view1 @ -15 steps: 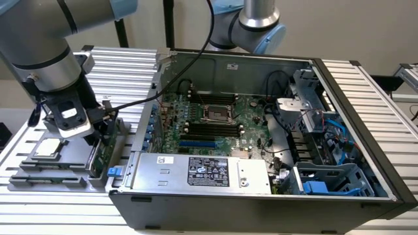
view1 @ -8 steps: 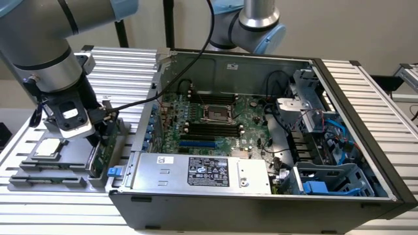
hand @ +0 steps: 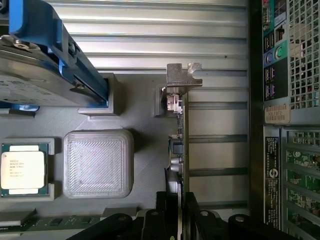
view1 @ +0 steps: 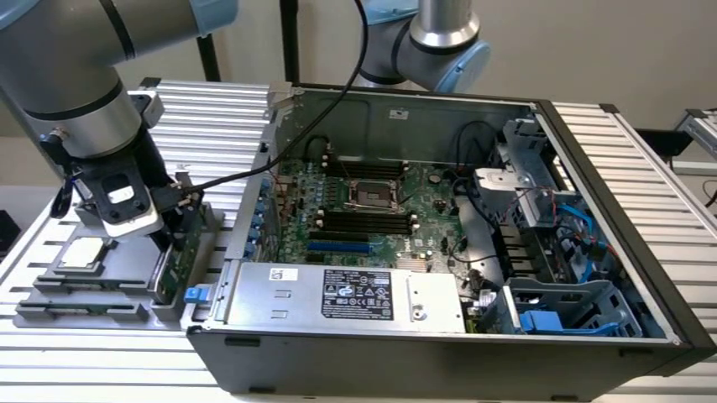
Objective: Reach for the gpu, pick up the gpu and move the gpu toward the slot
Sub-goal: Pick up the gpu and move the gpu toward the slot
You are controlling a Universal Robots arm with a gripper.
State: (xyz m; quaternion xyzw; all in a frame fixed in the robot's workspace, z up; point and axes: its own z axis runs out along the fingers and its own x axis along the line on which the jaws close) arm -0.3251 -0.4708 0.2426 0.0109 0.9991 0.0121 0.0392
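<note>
Tool point(hand: 176, 220) narrow, pinching gpu point(hand: 183, 145) edge-on in gray holder point(hand: 145, 165) just beside computer case point(view1: 448, 353), exterior view's left of it. Judged best: lift straight up, keep card vertical, avoid snagging silver bracket point(hand: 184, 79) on holder.

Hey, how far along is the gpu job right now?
Reach looks done: the pincer is down at the gpu. In hand: the grasp; the card stands edge-on in its grey holder, outside the computer case. Left: lifting it and moving toward the slot.
</note>
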